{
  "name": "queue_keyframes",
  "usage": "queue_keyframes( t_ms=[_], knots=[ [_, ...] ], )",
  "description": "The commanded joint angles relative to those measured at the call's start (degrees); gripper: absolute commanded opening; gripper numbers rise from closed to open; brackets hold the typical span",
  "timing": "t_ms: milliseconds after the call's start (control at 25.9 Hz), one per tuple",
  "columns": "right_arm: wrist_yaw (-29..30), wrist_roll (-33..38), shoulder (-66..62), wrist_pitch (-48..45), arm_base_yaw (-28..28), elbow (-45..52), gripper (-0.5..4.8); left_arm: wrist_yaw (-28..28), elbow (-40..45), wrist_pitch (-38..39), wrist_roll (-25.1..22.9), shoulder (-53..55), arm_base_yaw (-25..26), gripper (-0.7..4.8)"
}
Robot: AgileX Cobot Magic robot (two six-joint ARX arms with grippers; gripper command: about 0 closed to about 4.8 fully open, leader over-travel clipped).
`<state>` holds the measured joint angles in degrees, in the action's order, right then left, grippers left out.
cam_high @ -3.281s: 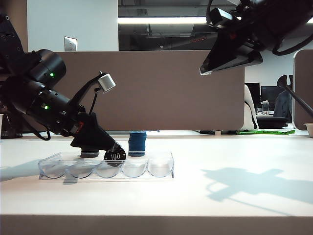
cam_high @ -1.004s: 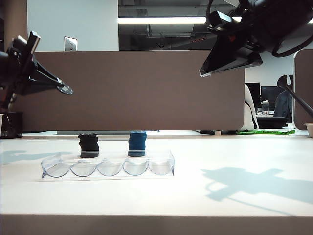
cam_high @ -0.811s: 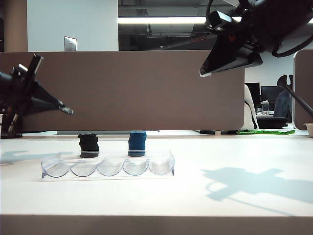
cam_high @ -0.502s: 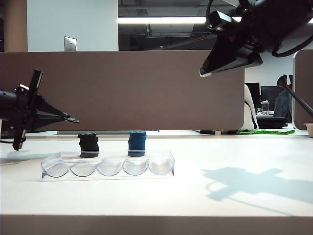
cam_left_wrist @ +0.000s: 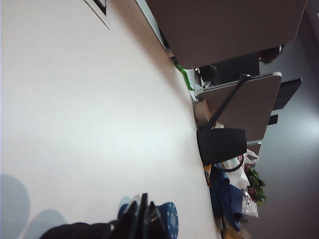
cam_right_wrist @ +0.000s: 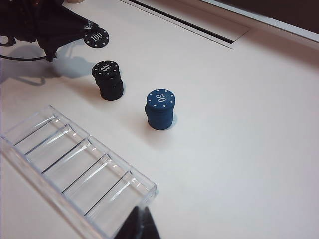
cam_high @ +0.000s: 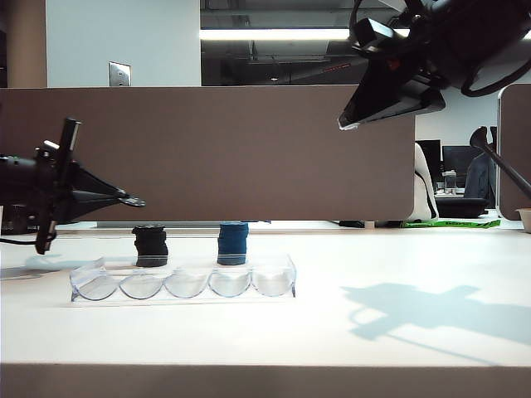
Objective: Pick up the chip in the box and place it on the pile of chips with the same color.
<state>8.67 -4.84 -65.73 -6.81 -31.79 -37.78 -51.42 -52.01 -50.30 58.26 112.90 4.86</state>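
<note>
The left claw is clamped on the small round black poker chip marked "100", held flat just above the short black chip stack. Beside that stack stands a blue chip stack; nearer lies the clear scalloped plastic tray on the white bench. The right claw, cut off by the frame, looks closed, well apart from that stack.

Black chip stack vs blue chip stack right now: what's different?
Colour and marking: the short stack of black poker chips shows a white "100" on top, while the short stack of blue poker chips shows "50". Neatness: the black stack looks slightly uneven, the blue one straighter. Position: the left end effector, holding a black "100" chip, hovers near the black stack, not the blue one. Shared: both stand on the white table behind the clear plastic chip tray, at similar height.
</note>
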Motion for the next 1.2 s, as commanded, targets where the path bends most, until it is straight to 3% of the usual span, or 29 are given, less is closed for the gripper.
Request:
queue_keyframes(
  t_ms=[39, 540, 1197],
  knots=[
    [0.00, -0.15, 0.15, -1.14, -0.04, -0.26, -0.05, 0.70, -0.11, -0.66, -1.40, -0.20, -2.10, -0.05],
    [0.00, -0.15, 0.15, -1.11, -0.04, -0.26, -0.05, 6.34, -0.11, 4.68, -4.79, -0.20, -4.28, -0.05],
    [-0.20, -1.64, 0.15, -1.14, -0.04, -0.24, -0.05, 4.66, -0.09, 6.49, -6.69, -0.20, -4.59, -0.05]
  ],
)
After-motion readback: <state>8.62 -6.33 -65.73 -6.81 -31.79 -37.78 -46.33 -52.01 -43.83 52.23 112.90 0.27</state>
